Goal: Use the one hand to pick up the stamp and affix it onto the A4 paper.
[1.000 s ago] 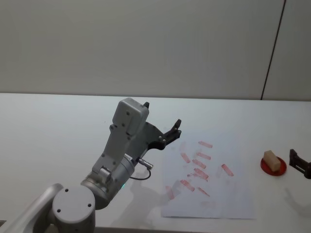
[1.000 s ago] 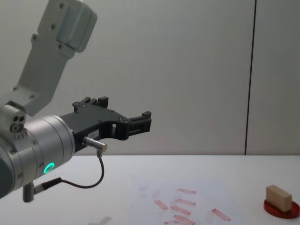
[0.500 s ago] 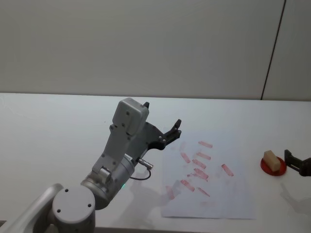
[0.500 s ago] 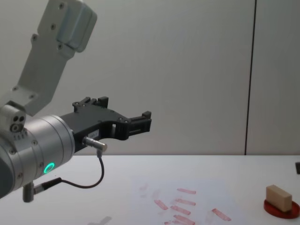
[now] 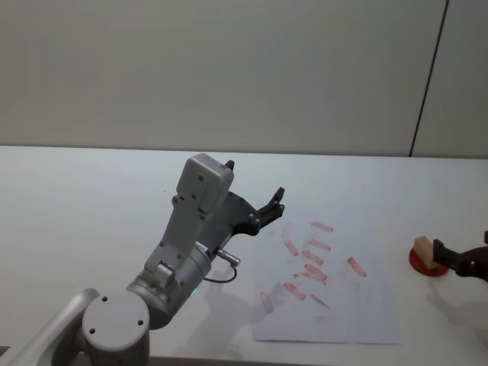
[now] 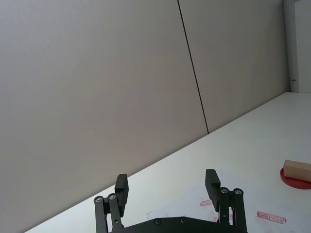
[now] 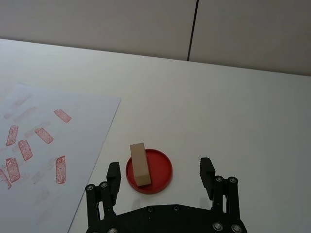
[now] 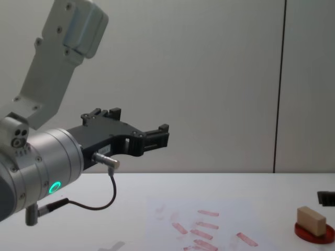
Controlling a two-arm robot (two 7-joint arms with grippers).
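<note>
Stamp (image 7: pixel 138 164) lies ungrasped on its pad (image 7: pixel 163 180) before my right gripper's (image 7: pixel 160 169) spread jaws; pickup and pressing on paper (image 5: pixel 343 306) remain; left gripper (image 6: pixel 166 179) idles aloft, spread.

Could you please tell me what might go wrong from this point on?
The stamp sits off-centre on the red ink pad, nearer one finger of the open right tool, so closing might shove or tip it. The A4 paper already bears many marks; a new print may overlap one. The left tool hangs idle, raised left of the paper.
</note>
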